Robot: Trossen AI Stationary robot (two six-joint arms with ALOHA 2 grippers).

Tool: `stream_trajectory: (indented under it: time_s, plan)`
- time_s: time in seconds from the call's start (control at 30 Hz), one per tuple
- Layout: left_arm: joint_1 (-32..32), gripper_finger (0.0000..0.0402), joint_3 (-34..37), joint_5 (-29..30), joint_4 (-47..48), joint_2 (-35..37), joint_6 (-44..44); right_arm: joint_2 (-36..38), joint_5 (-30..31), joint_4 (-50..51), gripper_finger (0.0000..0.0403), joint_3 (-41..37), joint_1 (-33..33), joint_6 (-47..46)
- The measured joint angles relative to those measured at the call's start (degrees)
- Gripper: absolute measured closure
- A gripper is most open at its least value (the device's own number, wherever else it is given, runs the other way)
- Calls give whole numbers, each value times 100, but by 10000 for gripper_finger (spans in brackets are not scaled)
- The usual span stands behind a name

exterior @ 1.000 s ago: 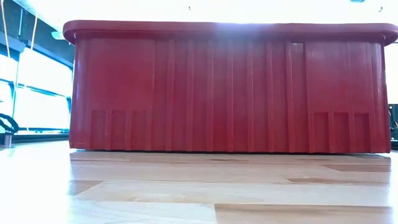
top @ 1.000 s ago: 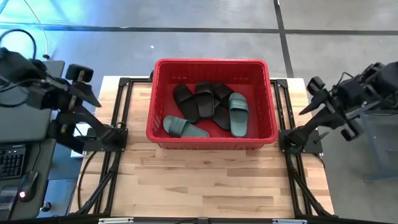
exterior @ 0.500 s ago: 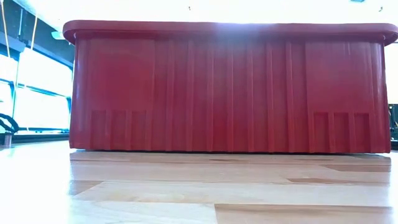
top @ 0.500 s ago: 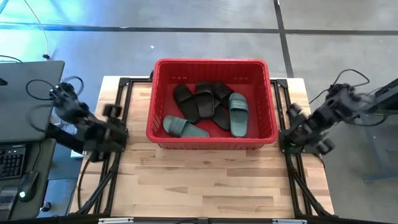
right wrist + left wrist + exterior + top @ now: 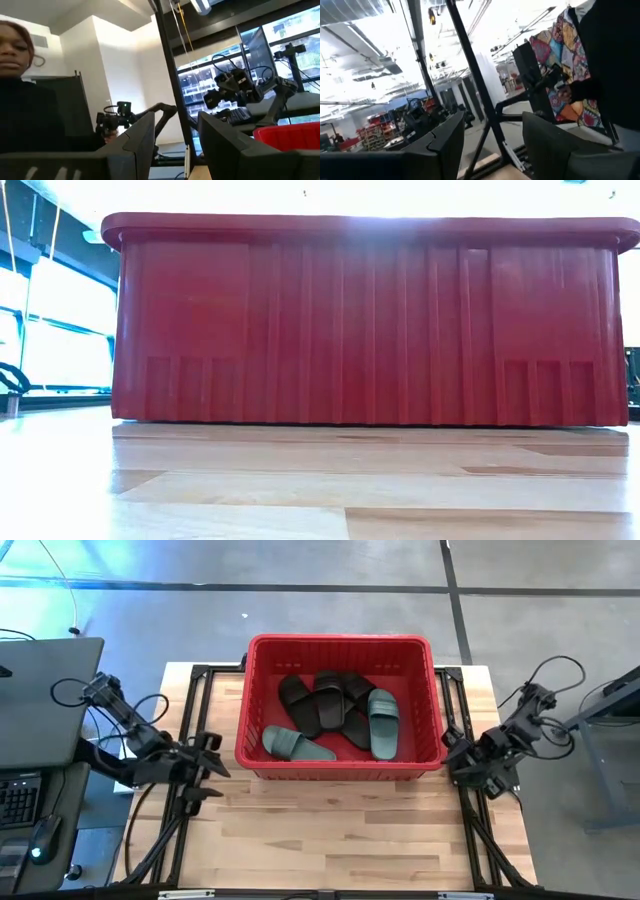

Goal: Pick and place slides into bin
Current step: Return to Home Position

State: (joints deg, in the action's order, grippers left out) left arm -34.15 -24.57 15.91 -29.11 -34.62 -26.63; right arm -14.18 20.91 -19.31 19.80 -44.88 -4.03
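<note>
The red bin stands on the far half of the wooden table. Its near wall fills the low view. Inside it lie several black slides and two teal-green slides, resting flat on the bin's floor and partly on each other. My left gripper is low at the table's left edge, just left of the bin, open and empty. My right gripper is low at the table's right edge beside the bin, open and empty.
Black metal frames run along both side edges of the table. The near half of the table is bare wood. A person shows at the table's near side, and a person's patterned garment shows in the left wrist view.
Both arms have swung down from a raised pose and folded low. My left gripper has gone down and toward the near edge and the bin's left side. My right gripper has gone down and toward the near edge beside the bin's right wall. The slides and bin have stayed still.
</note>
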Motion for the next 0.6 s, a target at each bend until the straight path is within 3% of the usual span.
stream_trajectory:
  time_s: [0.3,0.6]
  plan:
    - [4,217,805,303,-1089,-8,-508,306,144,-1020,263,-919,2,234]
    - [2,217,1082,290,-1109,-14,-512,309,220,-1588,263,-1506,2,184]
